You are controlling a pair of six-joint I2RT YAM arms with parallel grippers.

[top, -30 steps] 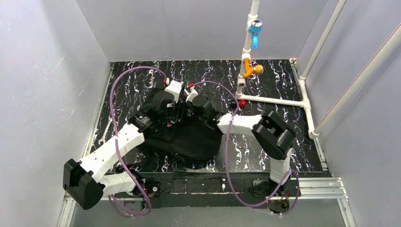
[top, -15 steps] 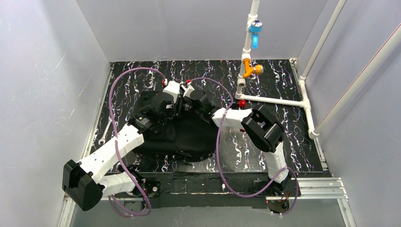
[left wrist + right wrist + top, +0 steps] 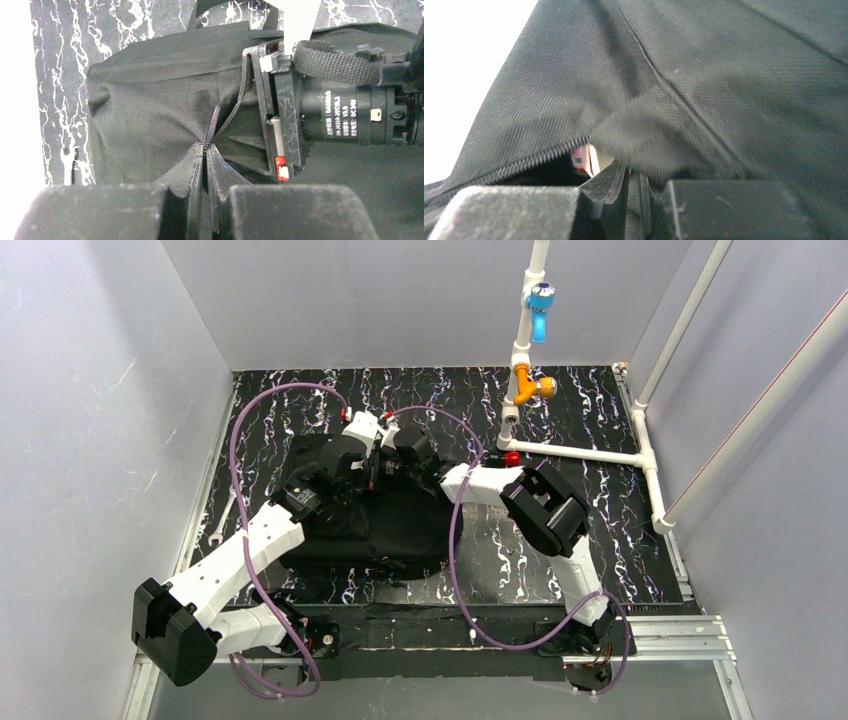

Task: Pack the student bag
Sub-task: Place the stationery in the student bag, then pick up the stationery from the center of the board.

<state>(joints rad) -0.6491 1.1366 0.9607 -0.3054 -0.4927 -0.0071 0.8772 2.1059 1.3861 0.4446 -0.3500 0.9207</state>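
Note:
The student bag [image 3: 400,530], a large black fabric backpack, lies on the marbled black mat between both arms. My left gripper [image 3: 370,468] is at the bag's far end, shut on the zipper edge [image 3: 205,165] of the bag [image 3: 145,110]. My right gripper [image 3: 393,466] meets it from the right. In the right wrist view its jaws [image 3: 636,182] stand nearly together on a fold of the bag [image 3: 724,75] beside the zipper teeth [image 3: 524,167]. A small pink and white thing [image 3: 583,157] shows inside the opening. The right gripper's body [image 3: 320,110] fills the right of the left wrist view.
A small wrench [image 3: 225,515] lies at the mat's left edge and also shows in the left wrist view [image 3: 67,162]. A white pipe frame [image 3: 590,453] with a blue valve [image 3: 540,300] and an orange valve [image 3: 530,388] stands at the back right. Grey walls enclose the mat.
The right arm has swung left toward the left gripper and its jaws have closed down. The bag's far end has shifted slightly to the left with both grippers.

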